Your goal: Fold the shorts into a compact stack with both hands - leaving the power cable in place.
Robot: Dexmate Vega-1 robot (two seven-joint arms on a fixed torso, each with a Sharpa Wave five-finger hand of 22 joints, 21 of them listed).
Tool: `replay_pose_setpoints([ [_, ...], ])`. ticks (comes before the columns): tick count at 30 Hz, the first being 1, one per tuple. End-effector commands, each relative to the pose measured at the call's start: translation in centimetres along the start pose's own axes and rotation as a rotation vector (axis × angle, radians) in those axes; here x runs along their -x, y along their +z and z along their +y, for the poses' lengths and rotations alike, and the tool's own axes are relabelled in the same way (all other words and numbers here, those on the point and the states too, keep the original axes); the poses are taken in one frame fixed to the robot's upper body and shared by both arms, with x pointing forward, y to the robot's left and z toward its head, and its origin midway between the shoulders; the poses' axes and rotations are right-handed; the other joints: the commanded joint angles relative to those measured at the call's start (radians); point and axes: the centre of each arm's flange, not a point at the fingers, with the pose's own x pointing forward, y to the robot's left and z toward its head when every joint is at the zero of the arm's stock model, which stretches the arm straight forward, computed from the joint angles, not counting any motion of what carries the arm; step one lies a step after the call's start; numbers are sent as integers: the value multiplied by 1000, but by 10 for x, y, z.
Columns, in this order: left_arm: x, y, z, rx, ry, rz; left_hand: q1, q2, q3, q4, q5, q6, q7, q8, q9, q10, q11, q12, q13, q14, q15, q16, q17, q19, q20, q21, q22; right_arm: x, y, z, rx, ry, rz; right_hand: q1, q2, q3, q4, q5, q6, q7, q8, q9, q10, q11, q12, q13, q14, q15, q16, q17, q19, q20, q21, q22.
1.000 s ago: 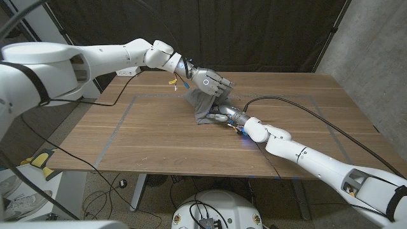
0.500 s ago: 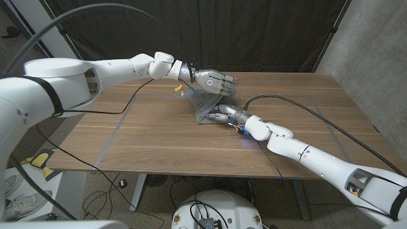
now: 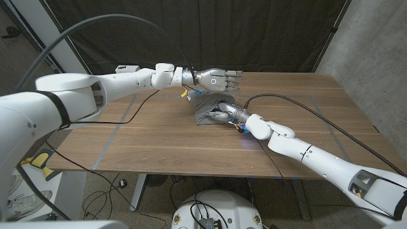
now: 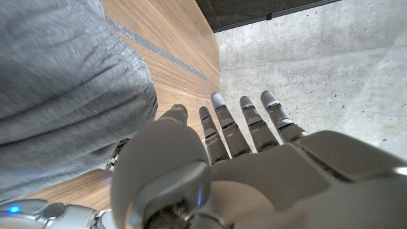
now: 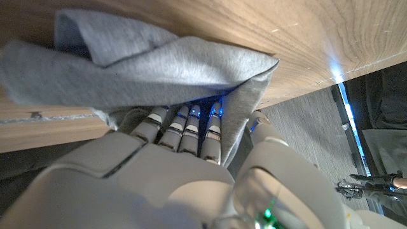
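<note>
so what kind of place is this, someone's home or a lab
Most likely a robotics lab or test cell, not a home. A bare wooden table marked with tape lines stands against a black curtain and a raw concrete wall, and loose cables trail on the floor beneath it.

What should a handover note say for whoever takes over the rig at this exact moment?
Left hand: above the table past the shorts, fingers straight and apart, holding nothing.
Right hand: at the shorts, fingers tucked under a fold of the grey fabric, as the right wrist view shows; whether it grips cannot be told.
Shorts: bunched in a small heap near the middle of the table, not a flat stack.
Robot's own cable: runs from the right wrist and arches above the table along the right arm.
Done: the shorts are gathered small.
Left: flatten and square the heap into a compact stack, keeping off the power cable.
</note>
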Motion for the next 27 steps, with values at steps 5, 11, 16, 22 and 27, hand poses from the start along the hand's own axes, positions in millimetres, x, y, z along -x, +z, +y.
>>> replay_pose_setpoints([
  [5,8,10,10,20,-38,125,-18,-8,4,9,12,11,-6,0,3,1,-8,-1,-1,0,-140,-6,-1,-2,-5,1,-1,20,11,-25,49,-43,30,-6,2,4,-5,1,-2,4,3,3,6,0,-1,2,11,0,2,1,10,4,-1,2],
  [11,14,6,12,12,-52,153,-21,-15,7,3,13,16,-9,-1,2,3,-10,-1,-5,1,-142,-8,-5,-2,-7,0,-2,34,11,-27,67,-58,66,-5,1,6,-9,1,-2,4,3,3,10,2,0,2,12,0,1,0,12,5,-3,2],
  [16,19,2,16,19,-61,184,-22,-18,9,1,13,20,-12,-1,2,5,-12,-1,-6,4,-145,-8,-7,-1,-10,-1,-2,41,13,-29,80,-67,76,-5,1,8,-10,1,-2,4,3,3,9,2,0,2,13,-1,0,0,13,5,-6,2],
  [22,25,-1,19,32,-82,212,-26,-21,12,-3,13,24,-13,-2,1,6,-12,-2,-9,6,-146,-8,-9,0,-11,-2,-3,51,12,-32,84,-78,108,-5,0,9,-11,1,2,4,4,3,12,3,1,2,14,0,-1,0,15,5,-8,2],
  [27,32,-5,21,38,-103,240,-28,-26,14,-7,12,28,-17,-3,1,9,-15,-2,-12,9,-148,-9,-11,2,-14,-2,-3,58,11,-35,89,-91,128,-6,-1,9,-12,1,4,6,5,3,16,1,2,2,16,-1,-1,0,16,5,-9,2],
])
